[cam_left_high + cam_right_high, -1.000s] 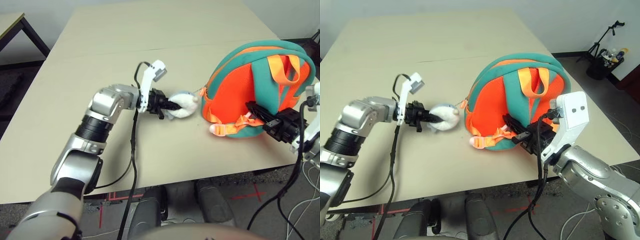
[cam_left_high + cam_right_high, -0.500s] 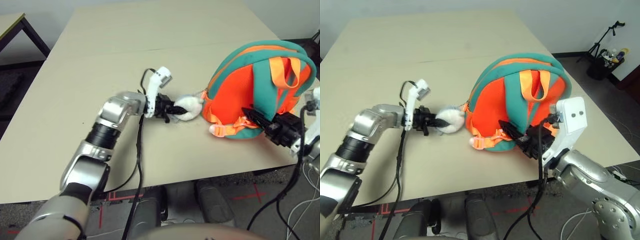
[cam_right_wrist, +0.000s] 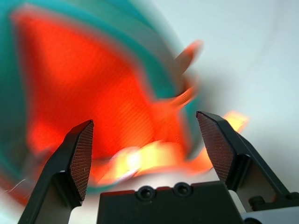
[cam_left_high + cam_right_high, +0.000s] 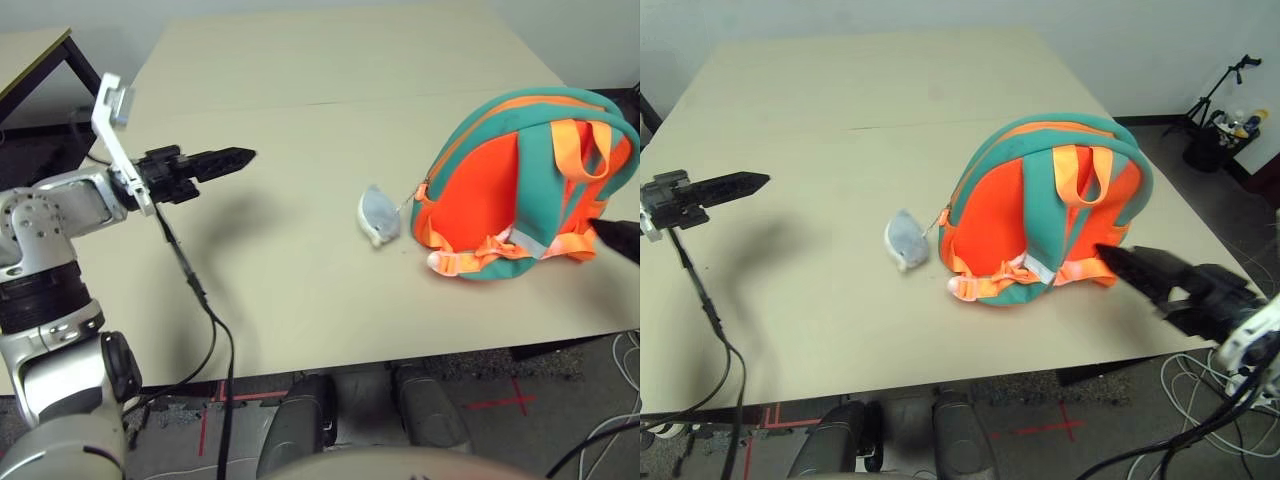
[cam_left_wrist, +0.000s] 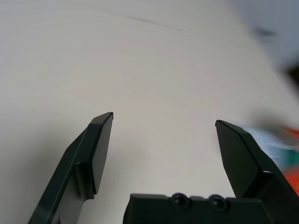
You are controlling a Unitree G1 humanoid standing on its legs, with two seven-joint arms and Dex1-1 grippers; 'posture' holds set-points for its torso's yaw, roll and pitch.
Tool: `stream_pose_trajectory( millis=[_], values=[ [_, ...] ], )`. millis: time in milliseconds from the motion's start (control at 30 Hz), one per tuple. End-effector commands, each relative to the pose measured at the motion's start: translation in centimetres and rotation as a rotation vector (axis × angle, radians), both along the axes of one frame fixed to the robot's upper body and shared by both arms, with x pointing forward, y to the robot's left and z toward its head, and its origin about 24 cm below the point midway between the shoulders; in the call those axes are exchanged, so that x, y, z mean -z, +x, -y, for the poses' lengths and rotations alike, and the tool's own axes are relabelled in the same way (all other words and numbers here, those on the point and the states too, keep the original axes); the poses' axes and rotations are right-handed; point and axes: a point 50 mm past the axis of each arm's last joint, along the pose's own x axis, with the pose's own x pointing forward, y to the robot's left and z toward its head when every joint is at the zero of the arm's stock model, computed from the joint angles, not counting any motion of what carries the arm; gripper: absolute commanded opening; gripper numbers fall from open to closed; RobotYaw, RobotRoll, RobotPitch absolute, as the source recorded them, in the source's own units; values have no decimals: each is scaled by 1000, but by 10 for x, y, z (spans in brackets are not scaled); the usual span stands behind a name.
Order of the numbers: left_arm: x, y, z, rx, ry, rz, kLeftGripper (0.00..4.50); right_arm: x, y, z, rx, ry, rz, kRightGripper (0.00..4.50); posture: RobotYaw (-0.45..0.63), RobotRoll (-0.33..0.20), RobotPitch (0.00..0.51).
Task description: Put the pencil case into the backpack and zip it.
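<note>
The backpack (image 4: 1040, 215) stands upright on the beige tabletop (image 4: 300, 120), toward the robot's right side, with its orange back panel and orange straps facing the camera and its teal edge arching over the top. A small orange handle loop sits at its top. A grey-white plush toy (image 4: 380, 215) lies flat on the tabletop just beside the backpack's lower left corner, joined to it by a thin cord. No claw touches the toy.

The pencil case does not show in any view, so its place cannot be told.

The left claw (image 4: 232, 157) hangs above the tabletop well to the left of the backpack and the toy, its black fingers pointing toward them. In the left wrist view the 2 fingers (image 5: 96, 149) stand wide apart with only bare tabletop between them, so this claw is open and holds nothing. A black cable (image 4: 205, 310) runs down from the left arm over the tabletop's near edge.

The right claw (image 4: 1140, 272) hangs above the tabletop at the right of the backpack, its tips near the backpack's lower right side by the strap ends. In the right wrist view its 2 fingers (image 3: 79, 156) are spread wide, with the blurred orange and teal backpack beyond them and nothing gripped. Whether the tips touch the fabric cannot be told.
</note>
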Motion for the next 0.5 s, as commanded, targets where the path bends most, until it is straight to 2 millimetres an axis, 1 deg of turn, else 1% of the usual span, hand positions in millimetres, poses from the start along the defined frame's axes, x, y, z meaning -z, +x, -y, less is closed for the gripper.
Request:
stream_pose_trajectory(
  millis=[33, 100, 167, 267, 367, 500],
  values=[
    [20, -1, -19, -217, 129, 59, 4490, 12, 22, 17, 55, -36, 14, 4500, -102, 0, 88],
    [34, -1, -22, -280, 183, 80, 4490, 19, 40, 20, 58, -59, 27, 4500, -88, 0, 88],
    [44, 0, -20, -313, 218, 96, 4490, 24, 54, 21, 60, -58, 40, 4500, -83, 0, 82],
    [54, 3, -17, -338, 257, 125, 4490, 30, 70, 24, 85, -43, 67, 4500, -79, 0, 81],
    [66, 10, -8, -317, 335, 157, 4490, 50, 79, 29, 121, -72, 65, 4500, -67, 0, 79],
    [71, 18, -1, -298, 362, 191, 4490, 70, 82, 32, 140, -117, 67, 4500, -64, 0, 81]
  ],
)
